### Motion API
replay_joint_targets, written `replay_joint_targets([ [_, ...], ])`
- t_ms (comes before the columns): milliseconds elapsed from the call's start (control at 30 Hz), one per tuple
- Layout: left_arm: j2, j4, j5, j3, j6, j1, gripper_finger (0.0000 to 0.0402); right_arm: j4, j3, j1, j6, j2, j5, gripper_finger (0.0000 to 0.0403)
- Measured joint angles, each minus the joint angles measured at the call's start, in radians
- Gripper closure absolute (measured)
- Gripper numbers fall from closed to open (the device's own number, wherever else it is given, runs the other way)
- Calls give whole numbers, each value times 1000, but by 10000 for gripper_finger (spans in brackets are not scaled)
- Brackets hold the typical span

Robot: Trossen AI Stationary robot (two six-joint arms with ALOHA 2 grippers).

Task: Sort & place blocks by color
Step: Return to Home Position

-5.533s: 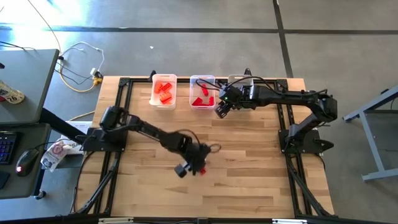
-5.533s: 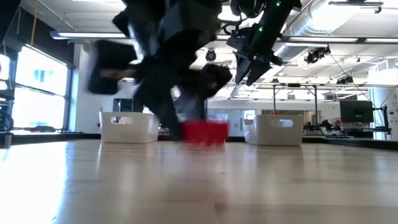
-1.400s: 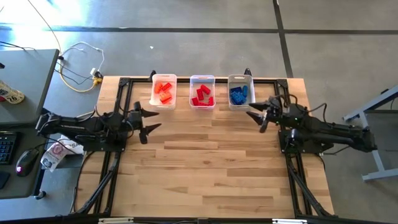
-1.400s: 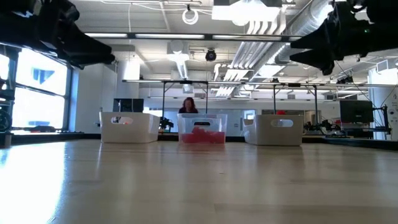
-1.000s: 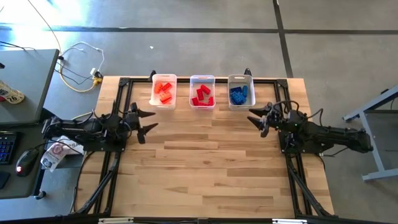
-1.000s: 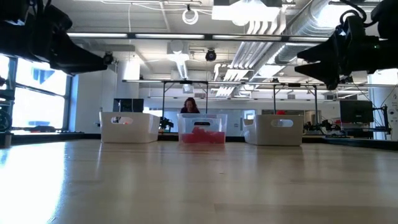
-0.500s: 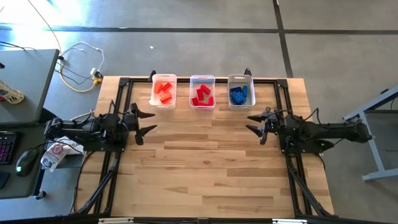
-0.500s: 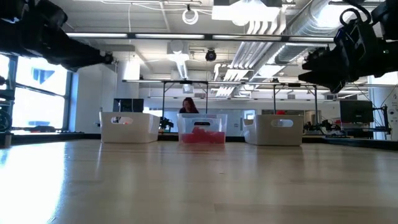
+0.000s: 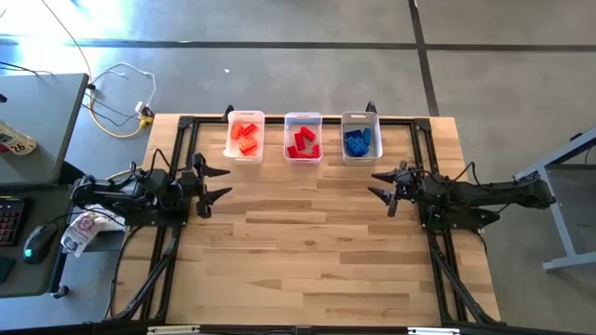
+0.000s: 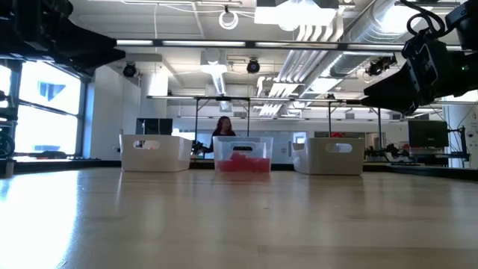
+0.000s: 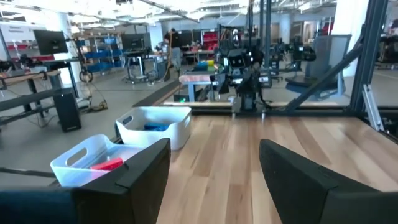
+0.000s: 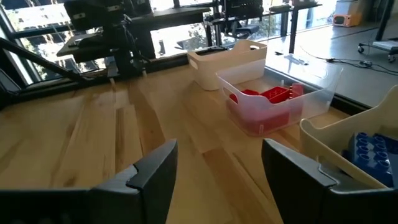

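1. My left arm [image 9: 140,191] is held up at the left edge of the worktop [image 9: 307,251]; the left jaws are spread wide, hold nothing and point inward.
2. My right arm [image 9: 466,195] mirrors it at the right edge; the right jaws are also wide and empty.
3. Three white bins [image 9: 303,115] stand in a row at the far edge; orange blocks [image 9: 246,138] fill the left one, red blocks [image 9: 303,144] the middle, blue blocks [image 9: 357,141] the right; no block lies loose on the wood.
4. I judge the sorting done; only parking remains.
5. The blocks look light, stiff and smooth; I would pinch one gently across its long flat sides, since slick plastic may slip.
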Motion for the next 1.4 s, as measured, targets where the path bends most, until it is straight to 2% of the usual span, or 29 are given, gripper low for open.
replay_joint_targets([
  [433,1,-57,-3,0,0,0,167,-3,0,-1,24,1,-11,183],
  [1400,1,-58,-3,0,-1,0,167,-4,1,-1,24,1,-11,183],
])
